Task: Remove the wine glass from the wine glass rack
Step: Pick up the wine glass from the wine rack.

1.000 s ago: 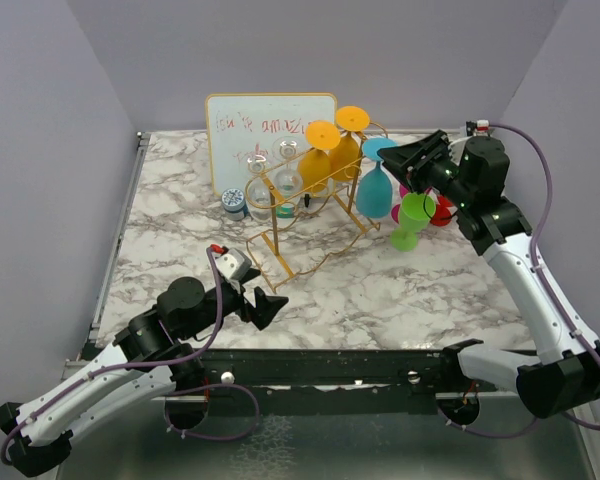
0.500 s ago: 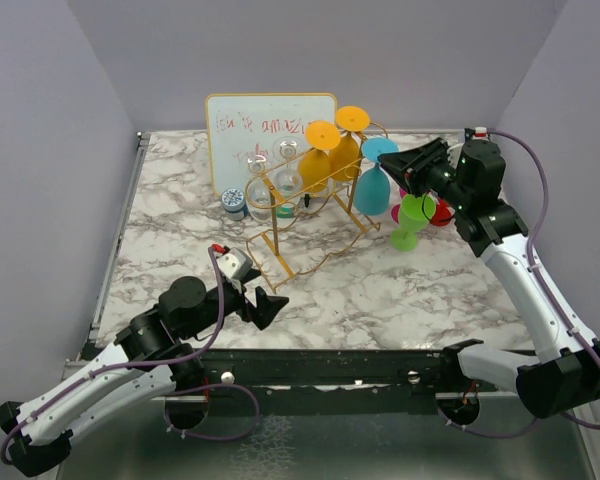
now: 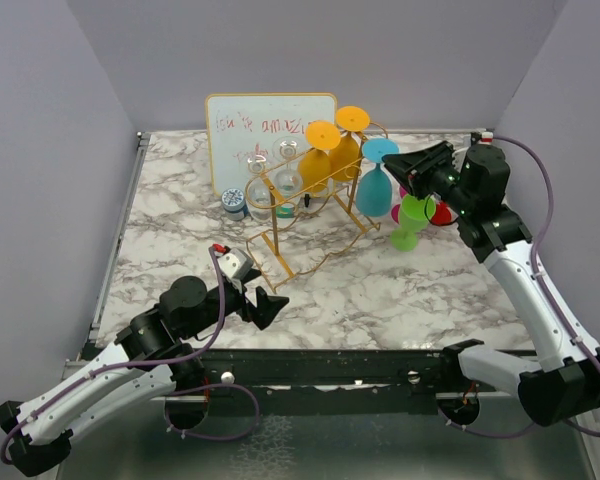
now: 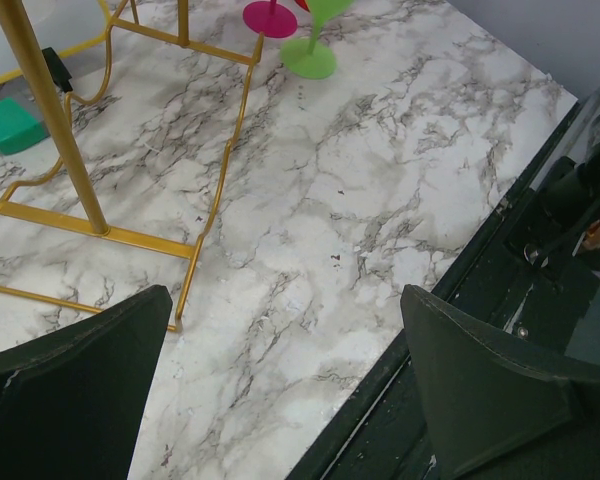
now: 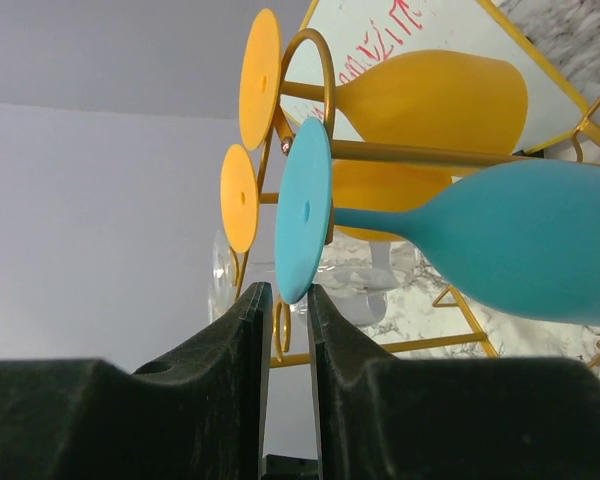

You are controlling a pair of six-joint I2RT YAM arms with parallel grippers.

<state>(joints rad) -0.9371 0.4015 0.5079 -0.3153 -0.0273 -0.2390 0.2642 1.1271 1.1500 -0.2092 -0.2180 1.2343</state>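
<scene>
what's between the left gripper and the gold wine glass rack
Only bare marble table. In the left wrist view the open left gripper sits just short of the wine glass rack, with nothing between them.

Left arm (image 3: 90,400) and right arm (image 3: 530,290) were white-shelled with black joints; purple cables (image 3: 221,300) looped alongside; fingers (image 4: 70,385) black, wedge-shaped, matte.

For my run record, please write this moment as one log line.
phase: grasp | right gripper: closing on foot of teal wine glass, glass hanging on wine glass rack | left gripper: open, well above table
</scene>
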